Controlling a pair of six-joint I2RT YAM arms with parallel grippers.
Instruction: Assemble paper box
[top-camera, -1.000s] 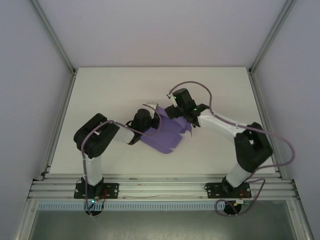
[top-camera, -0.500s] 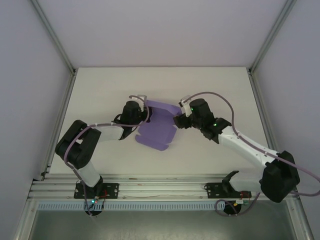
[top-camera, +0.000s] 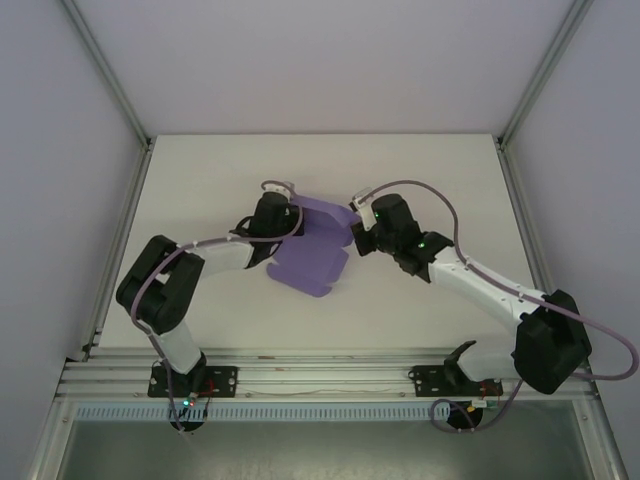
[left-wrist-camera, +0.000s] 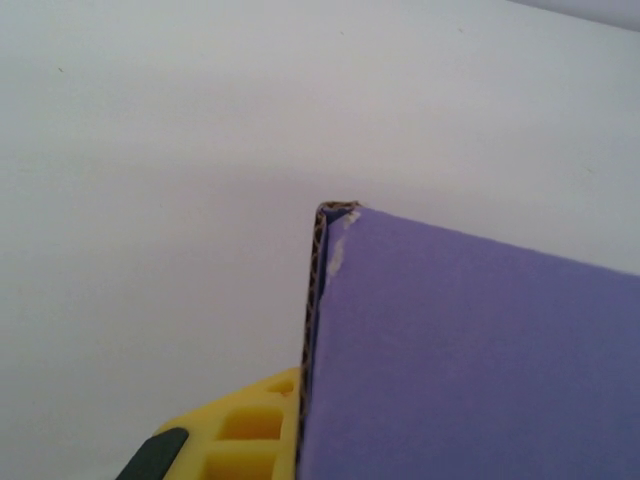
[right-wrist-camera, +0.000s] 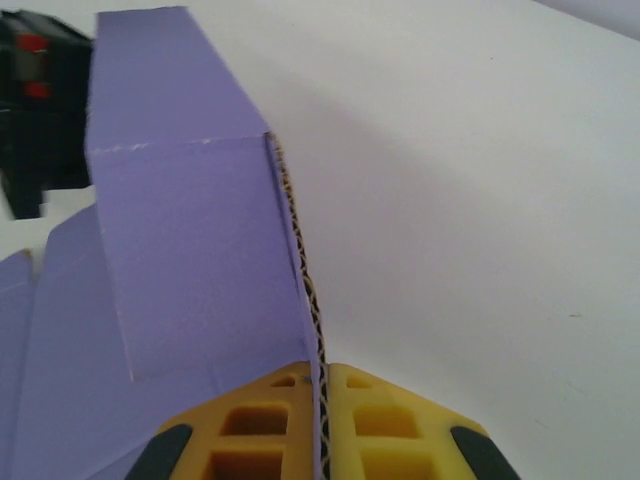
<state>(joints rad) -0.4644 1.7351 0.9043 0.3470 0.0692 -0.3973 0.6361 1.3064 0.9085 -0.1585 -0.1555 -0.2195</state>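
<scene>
The paper box (top-camera: 312, 255) is a purple die-cut sheet, partly folded, lying mid-table between both arms. My left gripper (top-camera: 290, 204) is shut on its upper left edge. In the left wrist view, one yellow finger (left-wrist-camera: 245, 430) presses against the corrugated edge of the purple card (left-wrist-camera: 470, 360), which hides the other finger. My right gripper (top-camera: 353, 226) is shut on the sheet's upper right flap. In the right wrist view both yellow fingers (right-wrist-camera: 265, 420) clamp the thin edge of the paper box (right-wrist-camera: 190, 240), whose panel stands upright ahead of my right gripper (right-wrist-camera: 320, 378).
The white table (top-camera: 200, 170) is bounded by a metal frame with posts at the back corners (top-camera: 145, 135). The left arm's black wrist (right-wrist-camera: 40, 110) shows behind the raised panel. Cables loop over both arms.
The right gripper has closed on the sheet's right flap after standing open. Both arms have swung outward from a second ago, and the sheet has shifted slightly with them.
</scene>
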